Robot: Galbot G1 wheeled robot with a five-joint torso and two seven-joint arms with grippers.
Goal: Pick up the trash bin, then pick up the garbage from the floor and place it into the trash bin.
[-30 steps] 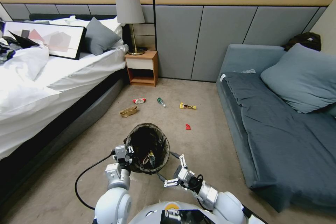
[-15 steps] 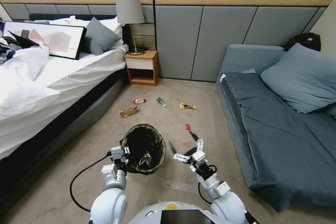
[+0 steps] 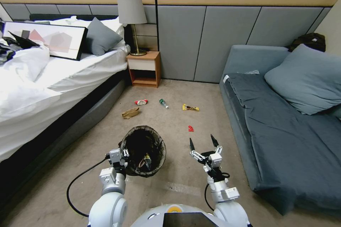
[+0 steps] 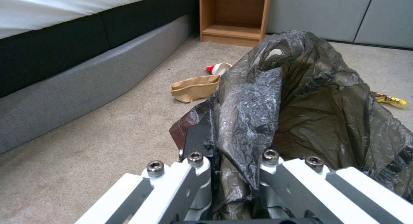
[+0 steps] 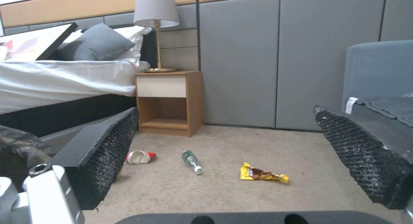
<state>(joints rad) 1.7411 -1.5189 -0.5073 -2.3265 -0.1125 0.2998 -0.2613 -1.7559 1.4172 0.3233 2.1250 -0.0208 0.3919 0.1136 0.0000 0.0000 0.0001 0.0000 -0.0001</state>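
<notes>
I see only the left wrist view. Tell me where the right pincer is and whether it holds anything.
Observer: The right pincer is open and empty, to the right of the trash bin.
Operator: Name the litter nearest it.
Observer: A small red wrapper lies on the carpet just ahead of it.
Operator: Report what the bag hides from me.
Observer: A small bottle lies between the red-white packet and the yellow wrapper.

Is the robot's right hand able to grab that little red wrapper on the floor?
Probably yes. The right gripper is open and points toward the red wrapper, with only bare carpet between them. The left gripper holds the trash bin off to the side.
</notes>
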